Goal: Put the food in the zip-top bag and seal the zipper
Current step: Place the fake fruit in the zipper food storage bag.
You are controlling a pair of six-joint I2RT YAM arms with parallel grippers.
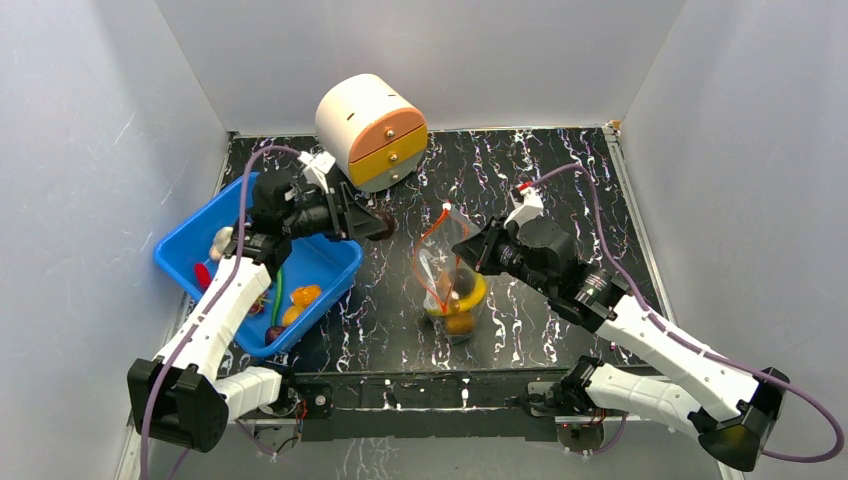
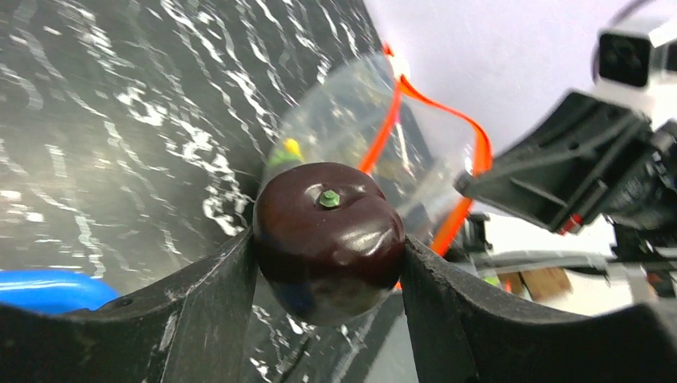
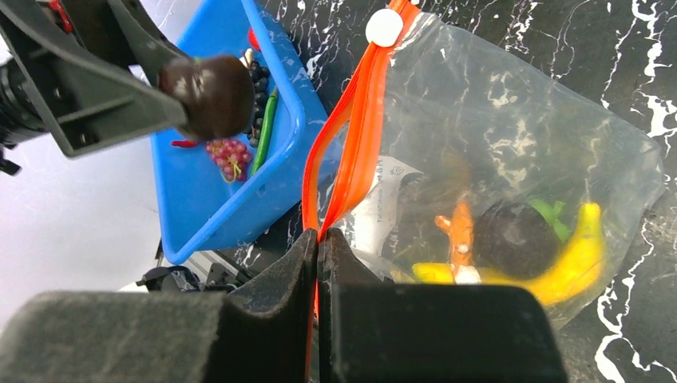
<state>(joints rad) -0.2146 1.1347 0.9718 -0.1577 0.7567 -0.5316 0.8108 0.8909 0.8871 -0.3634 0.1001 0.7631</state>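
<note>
My left gripper is shut on a dark maroon round fruit with a green stem stub, held in the air between the blue bin and the zip-top bag. The clear bag stands mid-table with its mouth gaping. My right gripper is shut on the red-orange zipper strip midway along the right side of the mouth, holding it up. Inside the bag lie a yellow banana, an orange piece, a dark round fruit and something green. The held fruit hangs left of the bag's mouth.
The blue bin at the left holds more food: orange fruits, purple grapes, a green piece and a red one. A white round drawer unit with orange and yellow fronts stands at the back. Grey walls surround the table.
</note>
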